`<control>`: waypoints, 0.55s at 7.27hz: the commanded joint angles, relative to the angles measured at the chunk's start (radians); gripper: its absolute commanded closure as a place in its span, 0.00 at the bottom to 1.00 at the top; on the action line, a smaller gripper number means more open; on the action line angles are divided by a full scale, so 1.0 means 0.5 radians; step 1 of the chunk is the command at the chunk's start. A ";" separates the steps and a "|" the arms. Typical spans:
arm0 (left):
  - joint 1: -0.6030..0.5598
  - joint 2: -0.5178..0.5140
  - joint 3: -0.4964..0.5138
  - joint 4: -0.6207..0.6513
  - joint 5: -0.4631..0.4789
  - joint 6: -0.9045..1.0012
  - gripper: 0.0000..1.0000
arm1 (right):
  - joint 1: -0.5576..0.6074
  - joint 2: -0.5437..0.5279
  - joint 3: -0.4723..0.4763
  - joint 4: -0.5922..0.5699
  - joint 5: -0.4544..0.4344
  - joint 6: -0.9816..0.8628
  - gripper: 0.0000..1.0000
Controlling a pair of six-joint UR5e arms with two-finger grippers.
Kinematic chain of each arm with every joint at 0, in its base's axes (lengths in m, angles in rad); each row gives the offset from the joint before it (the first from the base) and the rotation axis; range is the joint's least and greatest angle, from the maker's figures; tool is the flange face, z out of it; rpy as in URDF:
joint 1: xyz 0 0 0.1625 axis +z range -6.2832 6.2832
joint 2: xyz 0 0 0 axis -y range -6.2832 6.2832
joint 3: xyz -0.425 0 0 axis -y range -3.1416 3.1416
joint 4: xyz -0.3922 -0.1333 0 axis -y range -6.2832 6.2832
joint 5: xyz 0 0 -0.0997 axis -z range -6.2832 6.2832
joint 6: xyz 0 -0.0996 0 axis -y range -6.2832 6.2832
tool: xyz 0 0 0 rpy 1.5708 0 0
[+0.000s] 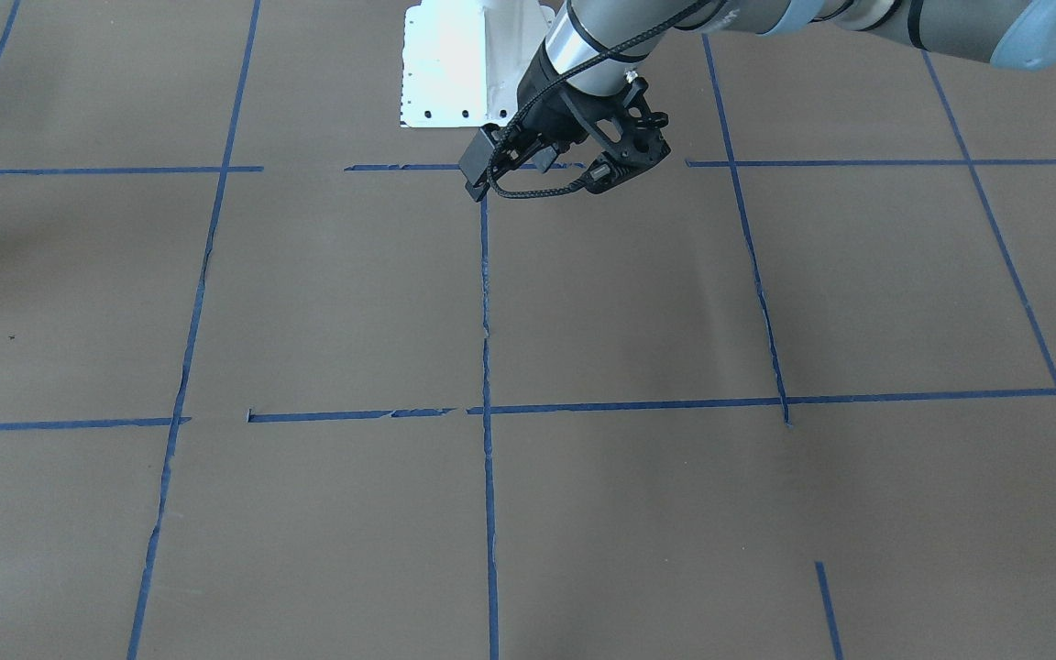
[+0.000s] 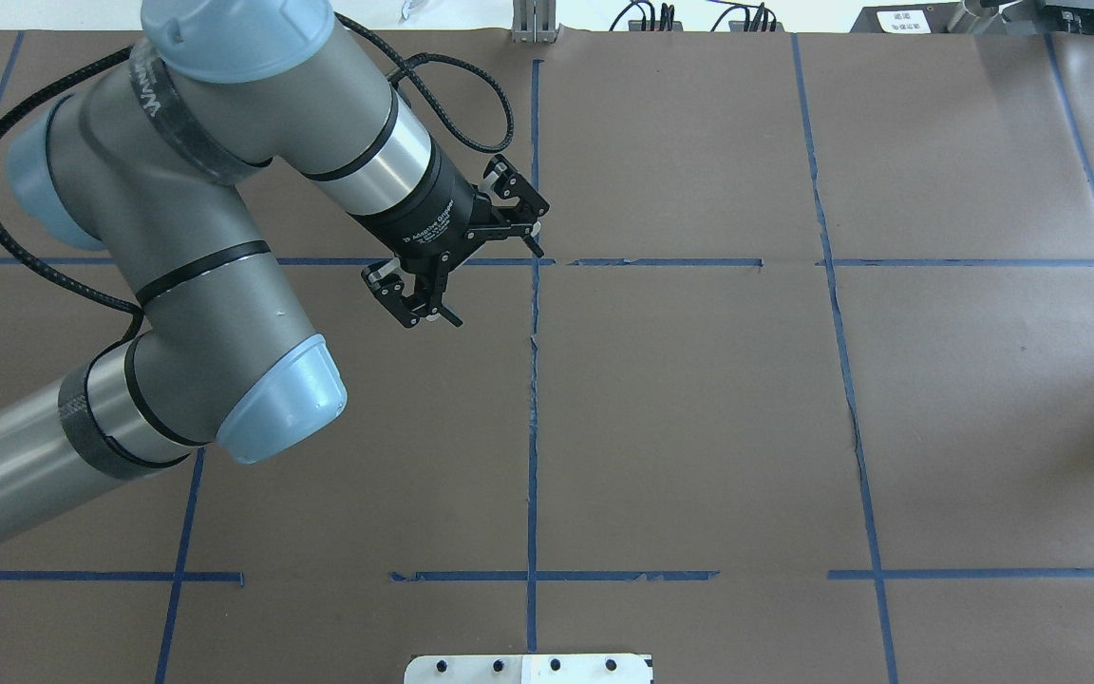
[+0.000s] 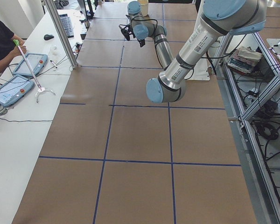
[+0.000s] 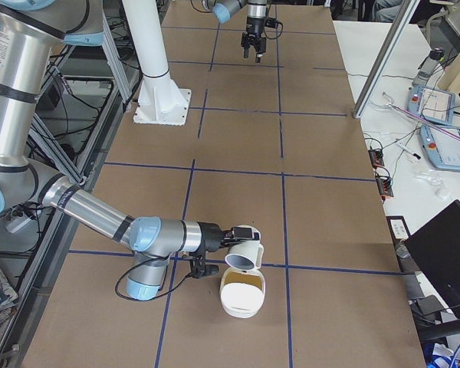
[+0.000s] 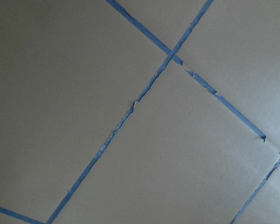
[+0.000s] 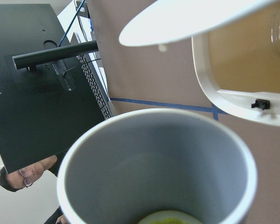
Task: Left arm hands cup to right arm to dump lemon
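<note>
The left arm's cable-wrapped gripper (image 2: 498, 287) is open and empty, hovering over the blue tape cross near the table's middle; it also shows in the front view (image 1: 542, 179). The cup (image 4: 249, 247) shows only at the table's right end, at the right gripper (image 4: 231, 238), tipped with its mouth over a white bin (image 4: 243, 299). Those fingers are shut on the cup. In the right wrist view the cup's grey inside (image 6: 154, 163) fills the lower middle of the frame, with the yellow-green lemon (image 6: 165, 217) at its bottom. The bin's rim (image 6: 210, 81) is just beyond.
A white base plate (image 2: 528, 668) and white post (image 4: 157, 77) stand at the robot's side. The operators' table with tablets (image 4: 445, 123), a black monitor (image 6: 37, 93) and a person (image 6: 28, 175) border the far side. Blue tape lines cross the brown table.
</note>
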 commanded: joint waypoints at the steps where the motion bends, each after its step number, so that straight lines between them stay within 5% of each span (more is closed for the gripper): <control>1: -0.006 0.057 -0.060 0.000 0.000 0.000 0.00 | 0.013 0.075 -0.133 0.218 -0.002 0.475 0.75; 4: -0.025 0.103 -0.122 0.000 0.000 0.000 0.00 | 0.013 0.200 -0.369 0.472 0.001 0.819 0.74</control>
